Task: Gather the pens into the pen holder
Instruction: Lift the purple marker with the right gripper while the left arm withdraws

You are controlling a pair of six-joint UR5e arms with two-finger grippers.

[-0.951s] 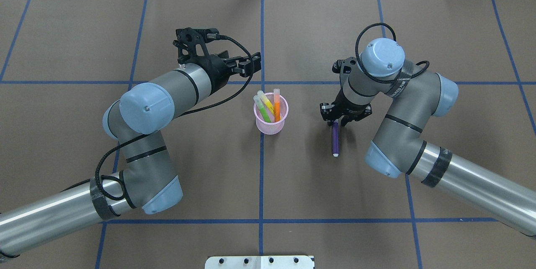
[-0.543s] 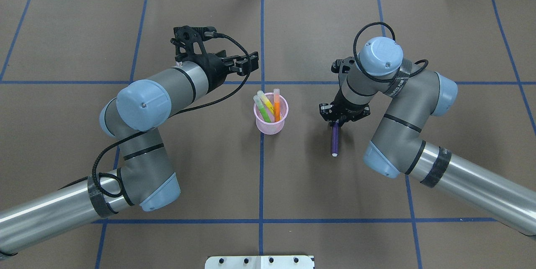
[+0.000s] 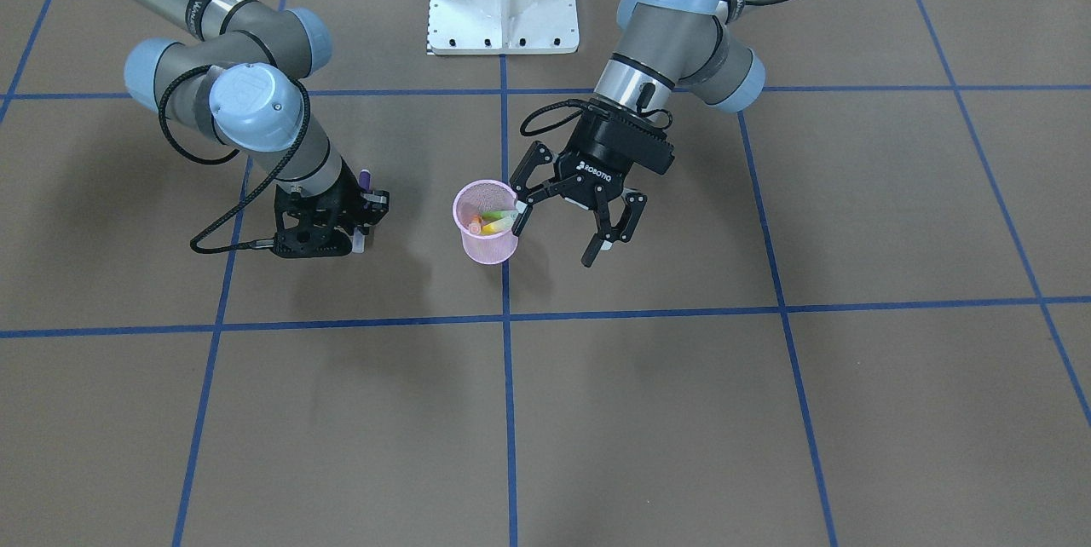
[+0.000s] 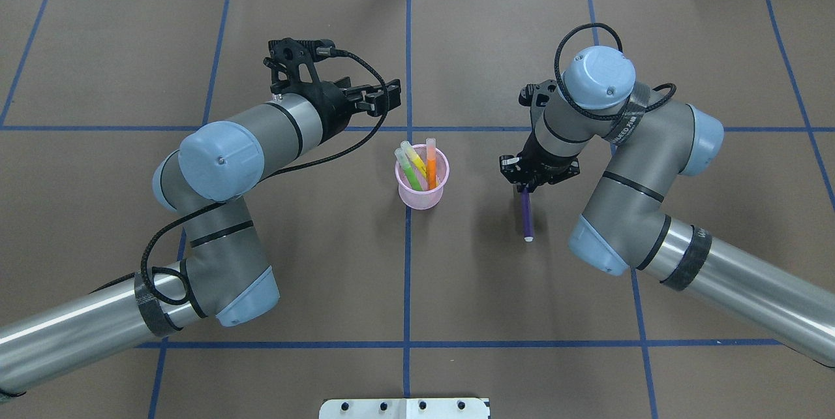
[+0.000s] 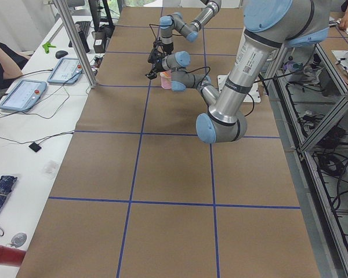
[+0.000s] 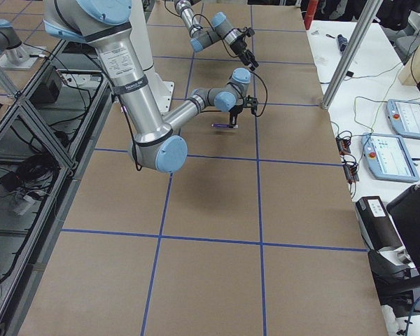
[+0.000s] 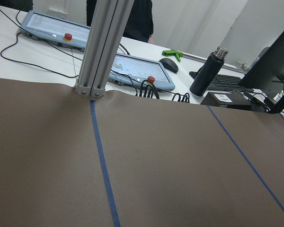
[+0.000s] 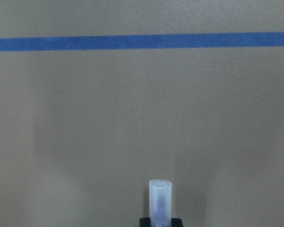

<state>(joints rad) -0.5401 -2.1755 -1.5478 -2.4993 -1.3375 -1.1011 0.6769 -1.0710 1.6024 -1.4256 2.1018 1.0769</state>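
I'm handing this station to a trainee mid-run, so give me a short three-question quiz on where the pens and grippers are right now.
1. Which pen is outside the pen holder? A green, B purple, C orange.
2. True or false: the left gripper is shut on a pen.
3. How many pens stand in the pen holder?

Key
1. B: the purple pen is gripped at one end by the right gripper, off to the side of the holder.
2. False: its jaws are spread wide and hold nothing.
3. Three: the green pen, the yellow pen and the orange pen.
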